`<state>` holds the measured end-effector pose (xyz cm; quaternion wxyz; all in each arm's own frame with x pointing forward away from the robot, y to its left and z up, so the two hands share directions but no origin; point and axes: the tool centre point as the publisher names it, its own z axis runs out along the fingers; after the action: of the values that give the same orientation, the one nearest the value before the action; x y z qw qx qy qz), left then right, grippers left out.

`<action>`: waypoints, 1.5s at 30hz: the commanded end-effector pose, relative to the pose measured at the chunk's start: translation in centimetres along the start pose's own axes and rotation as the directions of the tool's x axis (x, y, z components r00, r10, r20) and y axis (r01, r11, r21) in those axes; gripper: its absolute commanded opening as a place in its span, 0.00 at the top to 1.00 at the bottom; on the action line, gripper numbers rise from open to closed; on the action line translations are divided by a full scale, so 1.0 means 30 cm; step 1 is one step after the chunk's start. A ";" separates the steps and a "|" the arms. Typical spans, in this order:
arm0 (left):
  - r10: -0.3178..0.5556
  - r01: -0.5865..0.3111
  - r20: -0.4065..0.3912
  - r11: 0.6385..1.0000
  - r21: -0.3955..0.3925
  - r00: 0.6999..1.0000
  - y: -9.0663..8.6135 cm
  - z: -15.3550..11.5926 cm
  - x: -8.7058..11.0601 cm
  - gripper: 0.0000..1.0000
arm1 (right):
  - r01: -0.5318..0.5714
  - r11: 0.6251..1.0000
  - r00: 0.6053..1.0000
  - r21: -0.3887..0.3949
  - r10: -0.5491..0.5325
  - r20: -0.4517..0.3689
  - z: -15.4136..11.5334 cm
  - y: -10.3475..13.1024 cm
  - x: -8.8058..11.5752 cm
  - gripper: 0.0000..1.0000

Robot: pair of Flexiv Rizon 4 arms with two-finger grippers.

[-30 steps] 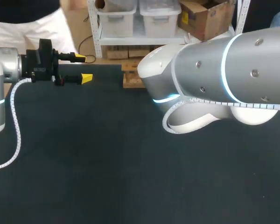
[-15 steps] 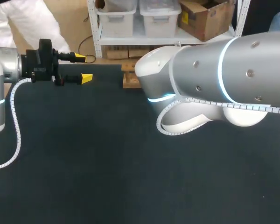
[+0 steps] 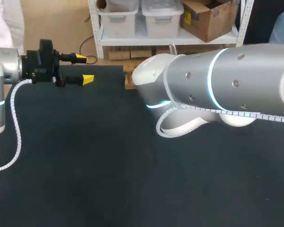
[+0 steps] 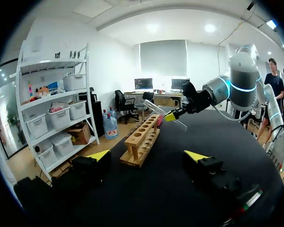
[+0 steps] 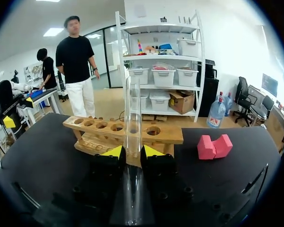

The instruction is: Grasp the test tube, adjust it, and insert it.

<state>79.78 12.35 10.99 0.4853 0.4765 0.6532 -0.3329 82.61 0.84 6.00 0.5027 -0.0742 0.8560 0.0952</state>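
The test tube (image 5: pixel 132 109), a long clear glass cylinder, is pinched by the right tool (image 5: pixel 129 152) close to the wooden rack (image 5: pixel 118 130) at the tabletop's (image 3: pixel 85 165) far edge. The left tool (image 4: pixel 149 156) is spread wide, well apart from the rack.

Bright, even light from ceiling lights (image 4: pixel 209 28) fills the room, the matte black table (image 3: pixel 85 179) swallowing it with barely a shadow, while the right arm (image 3: pixel 236 90) carries a soft sheen and a glowing ring and the test tube (image 5: pixel 132 118) catches thin glints.
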 end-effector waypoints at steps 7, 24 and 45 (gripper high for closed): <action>0.003 -0.003 0.004 1.000 -0.005 1.000 -0.005 -0.001 0.004 0.00 | 0.003 1.000 0.983 0.004 -0.003 -0.185 0.038 0.012 -0.010 1.00; 0.003 -0.003 0.004 1.000 -0.005 1.000 -0.005 -0.001 0.004 0.00 | -0.007 1.000 0.963 -0.027 -0.001 -0.269 0.069 0.012 0.021 1.00; 0.003 -0.003 0.004 1.000 -0.005 1.000 -0.005 -0.001 0.004 0.00 | -0.047 0.997 0.926 -0.060 0.020 -0.378 0.095 0.009 0.042 1.00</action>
<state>79.78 12.35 10.99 0.4853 0.4765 0.6532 -0.3329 84.05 1.64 3.27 0.4602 -0.0770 0.8743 0.1339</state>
